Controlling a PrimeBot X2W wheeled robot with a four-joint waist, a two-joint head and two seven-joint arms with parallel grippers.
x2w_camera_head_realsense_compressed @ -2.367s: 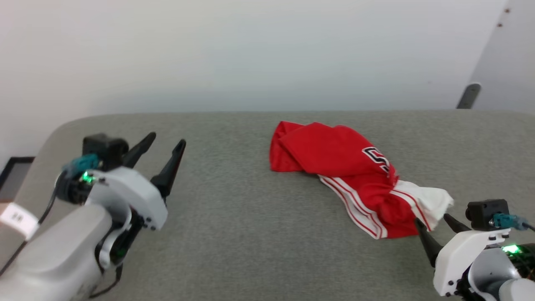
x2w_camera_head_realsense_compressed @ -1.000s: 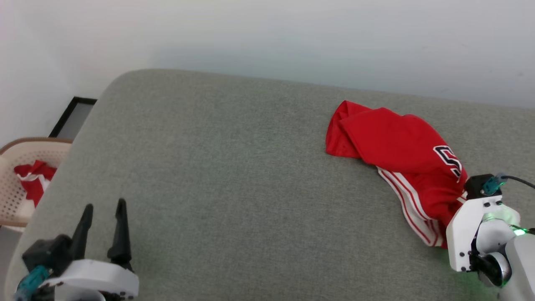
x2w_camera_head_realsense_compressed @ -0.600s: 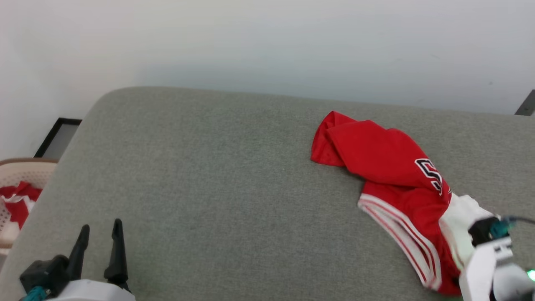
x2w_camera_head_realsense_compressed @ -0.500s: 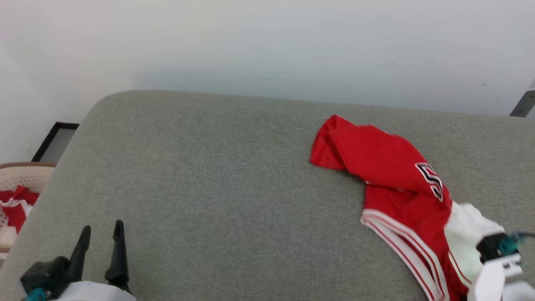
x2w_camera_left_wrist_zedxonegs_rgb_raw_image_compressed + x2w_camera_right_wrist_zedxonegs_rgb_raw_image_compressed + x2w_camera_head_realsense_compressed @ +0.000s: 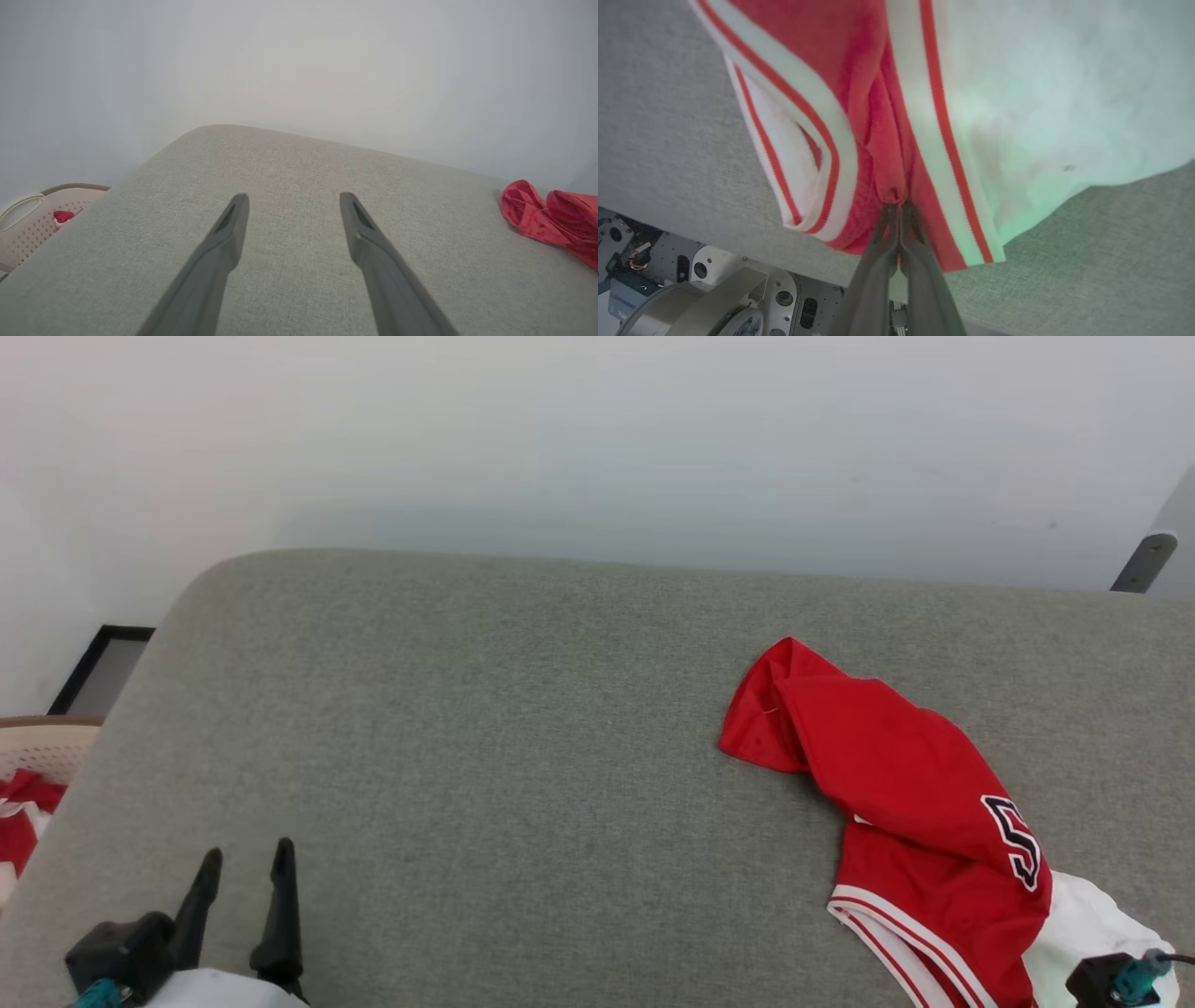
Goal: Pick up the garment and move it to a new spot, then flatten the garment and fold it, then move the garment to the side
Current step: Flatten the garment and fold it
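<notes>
Two right gripper (image 5: 899, 208) fingers pinch garment (image 5: 873, 116), wrist view; head view: numeral (image 5: 1018, 840).

Dark tapered fingers (image 5: 219, 261); white housing (image 5: 215, 989)

Grey upholstered surface (image 5: 485, 756), pale wall (image 5: 579, 439)

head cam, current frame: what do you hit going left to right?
pale perforated basket holding red cloth at the left edge → left gripper, jaws open, low in the picture → red garment, crumpled on the right, its white sleeve trailing to the lower right corner
</notes>
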